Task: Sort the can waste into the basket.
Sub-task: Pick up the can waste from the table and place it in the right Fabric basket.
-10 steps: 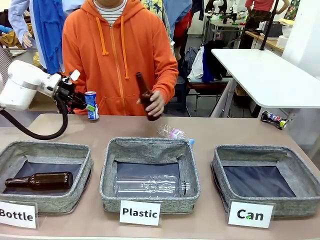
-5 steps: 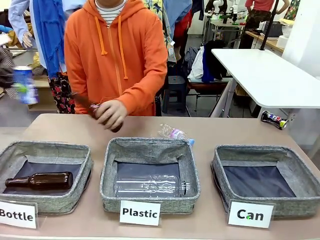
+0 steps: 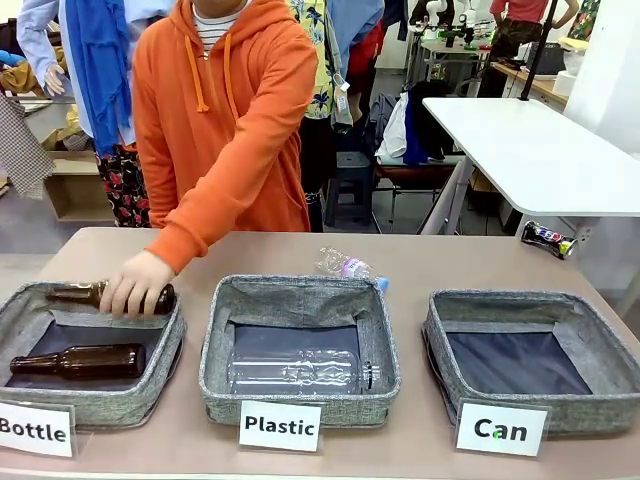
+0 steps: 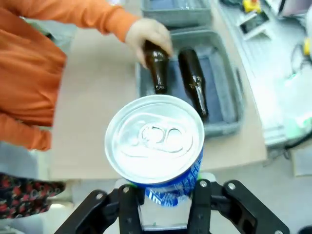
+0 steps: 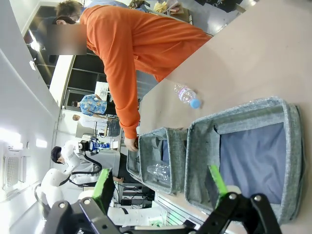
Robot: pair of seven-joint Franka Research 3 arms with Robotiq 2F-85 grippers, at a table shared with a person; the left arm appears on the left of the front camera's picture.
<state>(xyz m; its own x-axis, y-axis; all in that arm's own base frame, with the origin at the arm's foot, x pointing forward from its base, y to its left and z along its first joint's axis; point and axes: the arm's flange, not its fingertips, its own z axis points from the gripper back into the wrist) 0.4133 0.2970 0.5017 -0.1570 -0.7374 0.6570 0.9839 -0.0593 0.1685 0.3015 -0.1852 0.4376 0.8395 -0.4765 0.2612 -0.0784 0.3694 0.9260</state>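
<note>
In the left wrist view my left gripper is shut on a blue can with a silver top, held high above the table's left end. The grey basket labelled "Can" stands at the front right with only its dark lining inside. My right gripper is open and hovers off to the side of that basket, green pads spread. A crushed can with blue, white and red print lies at the far right, on the table's back corner. My left arm with the blue can shows far off in the right wrist view.
A person in an orange hoodie lays a brown bottle into the "Bottle" basket, beside another brown bottle. The "Plastic" basket holds a clear bottle. A crumpled plastic bottle lies behind it.
My left arm has carried the blue can leftward and out of the front view. The person's hand has brought the brown bottle from mid-table down to the "Bottle" basket.
</note>
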